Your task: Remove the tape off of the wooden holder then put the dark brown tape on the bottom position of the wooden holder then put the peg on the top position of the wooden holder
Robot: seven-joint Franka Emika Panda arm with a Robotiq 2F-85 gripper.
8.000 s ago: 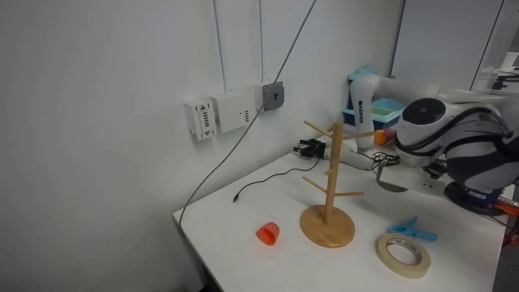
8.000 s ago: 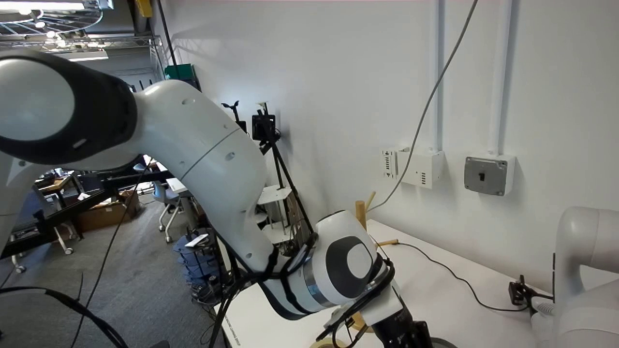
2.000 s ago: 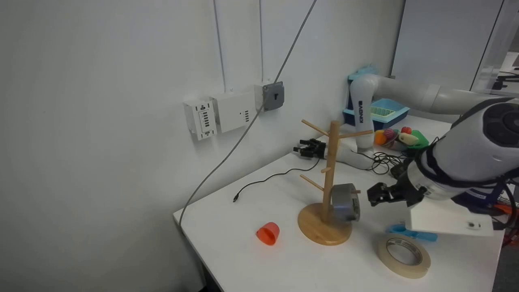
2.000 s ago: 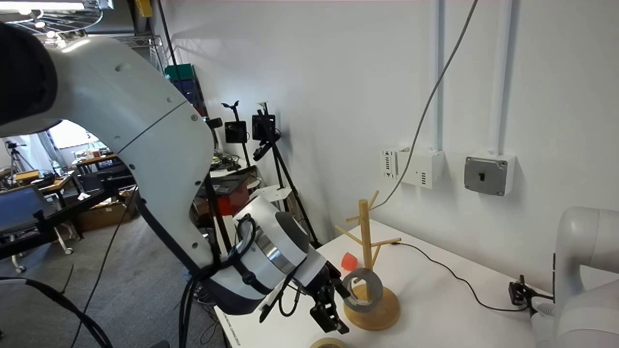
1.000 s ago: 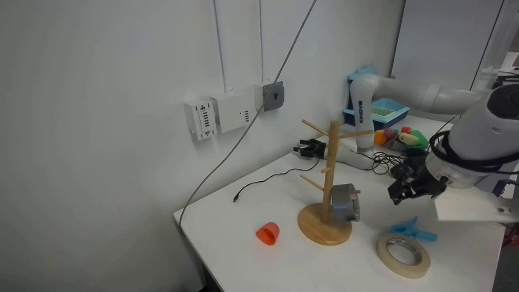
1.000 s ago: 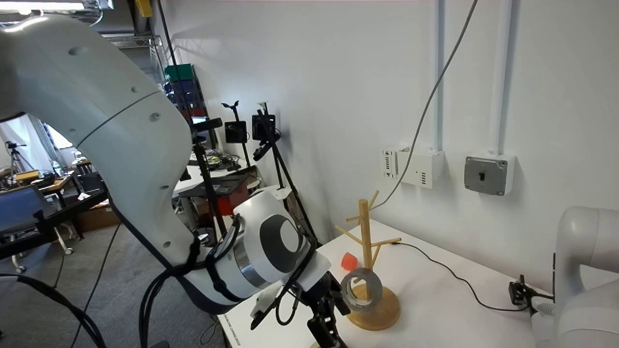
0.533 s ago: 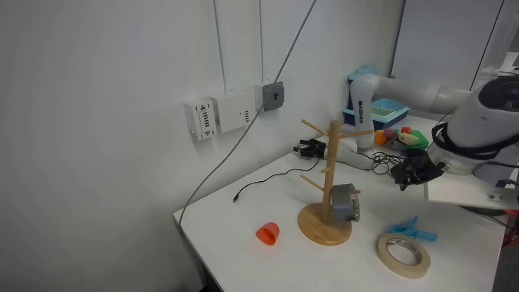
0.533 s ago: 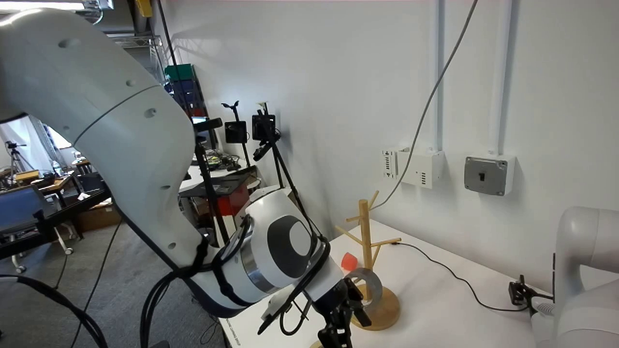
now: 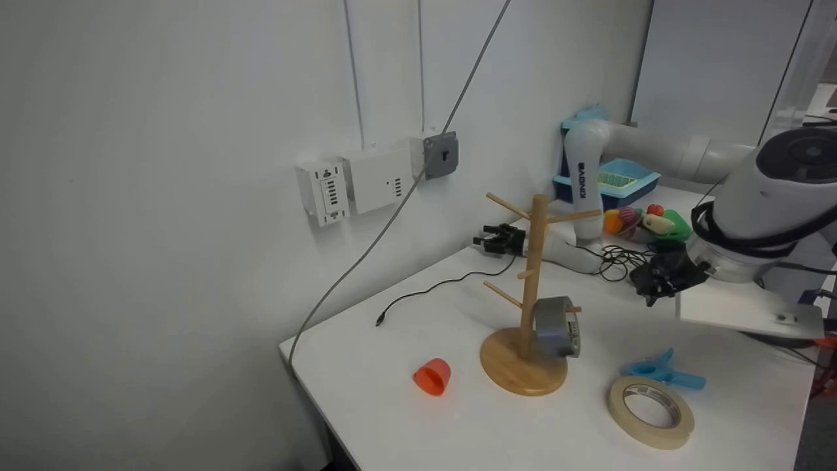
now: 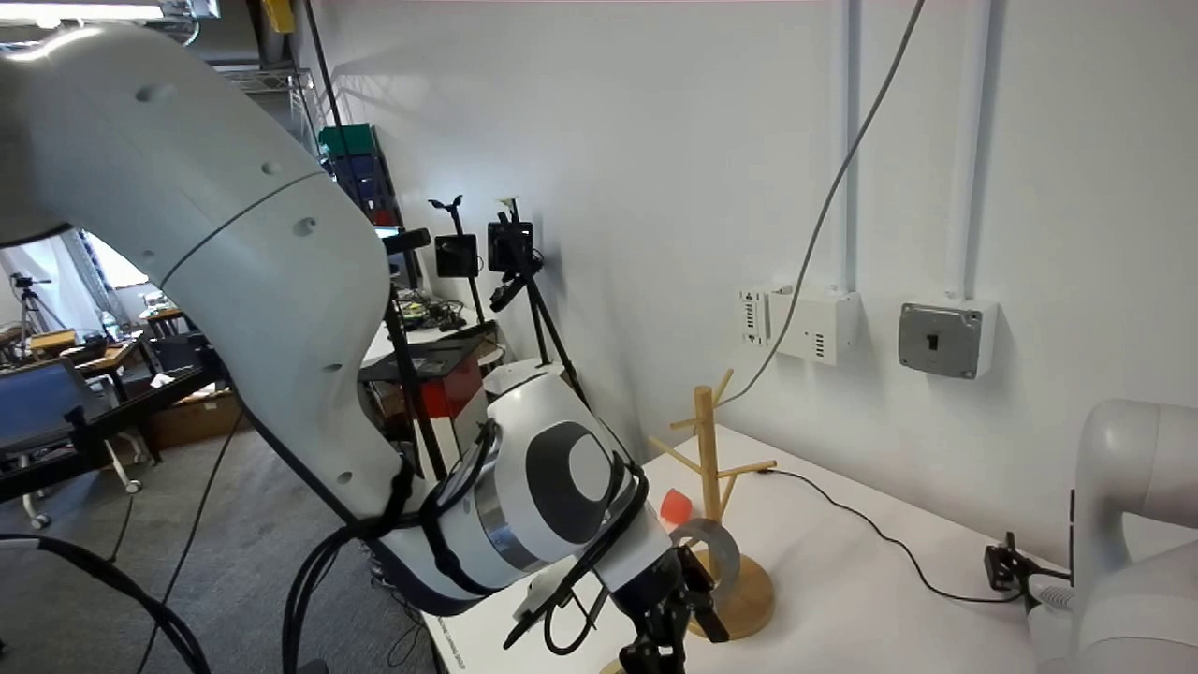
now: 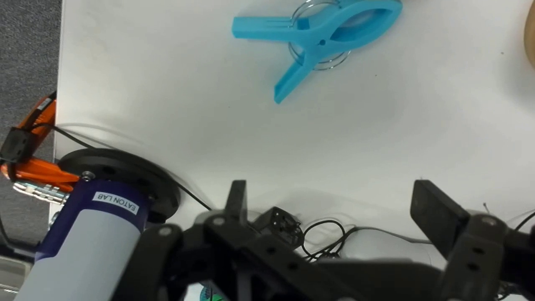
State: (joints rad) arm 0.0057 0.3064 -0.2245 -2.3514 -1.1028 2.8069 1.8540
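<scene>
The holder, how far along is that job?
Looks done: the beige tape lies on the table, off the holder, and the dark tape hangs low on the holder. In progress: nothing is held; the hand is open. Left: the peg lies on the table, yet to go up top.

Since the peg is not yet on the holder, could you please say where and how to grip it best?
Probably grip the peg by its two handles, coming from above with the open tool straddling both: it lies flat on the table, the handles spread in a V, and the beige tape sits close beside it.
</scene>
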